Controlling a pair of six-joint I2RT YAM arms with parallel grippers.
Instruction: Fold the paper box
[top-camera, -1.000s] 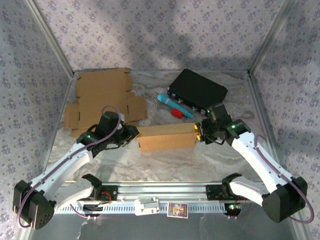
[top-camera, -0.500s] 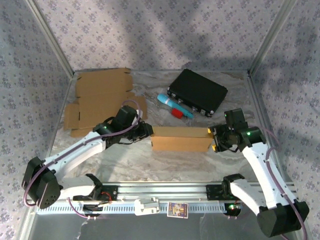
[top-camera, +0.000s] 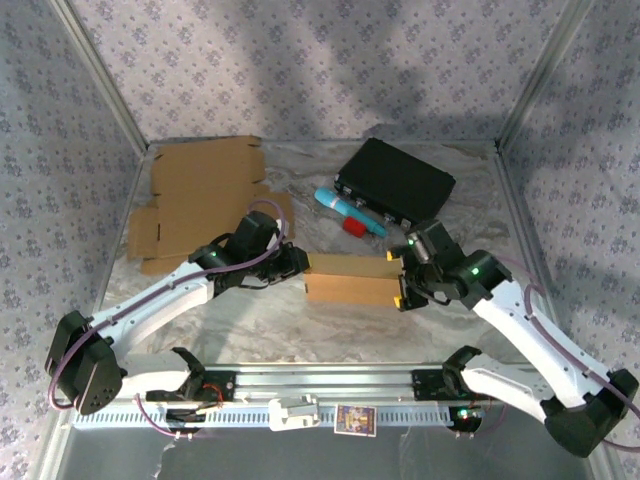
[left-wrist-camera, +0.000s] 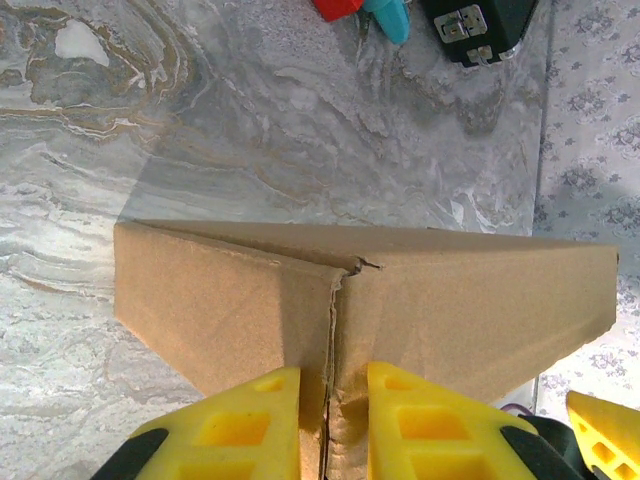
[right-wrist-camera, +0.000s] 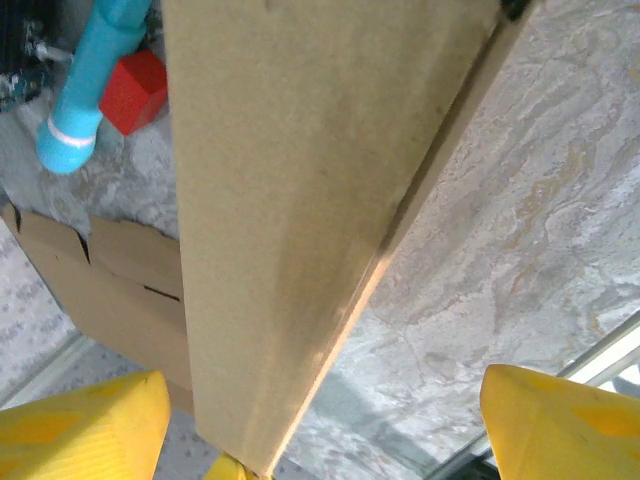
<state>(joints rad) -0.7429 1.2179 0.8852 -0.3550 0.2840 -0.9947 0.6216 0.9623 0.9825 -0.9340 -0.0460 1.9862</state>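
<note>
Item 1, the paper box (top-camera: 348, 279): a long, closed brown cardboard carton on its side at mid-table, long axis running left to right, held up above the marbled table (top-camera: 300, 325) by the left gripper. In the left wrist view, a seam shows on its near end where 2 panels meet, with a slight tear at the top of that seam.

Item 2, the left gripper (left-wrist-camera: 330, 425): set against the box's left end, jaws narrow, the 2 yellow fingers (left-wrist-camera: 245, 425) pinching the cardboard on either side of the seam.

Item 3, the right gripper (top-camera: 397, 278): at the box's right end, jaws wide. In the right wrist view, the box runs between the fingertips (right-wrist-camera: 565, 425), with a clear gap on one side; no clamp on the cardboard is seen.

Item 4, surroundings: a flat unfolded cardboard blank (top-camera: 205, 200) lies at rear left, well apart from the box. A black case (top-camera: 395, 180) sits at rear right. A blue cylinder (top-camera: 345, 212) and a small red block (top-camera: 353, 227) lie just behind the box, between it and the case.
</note>
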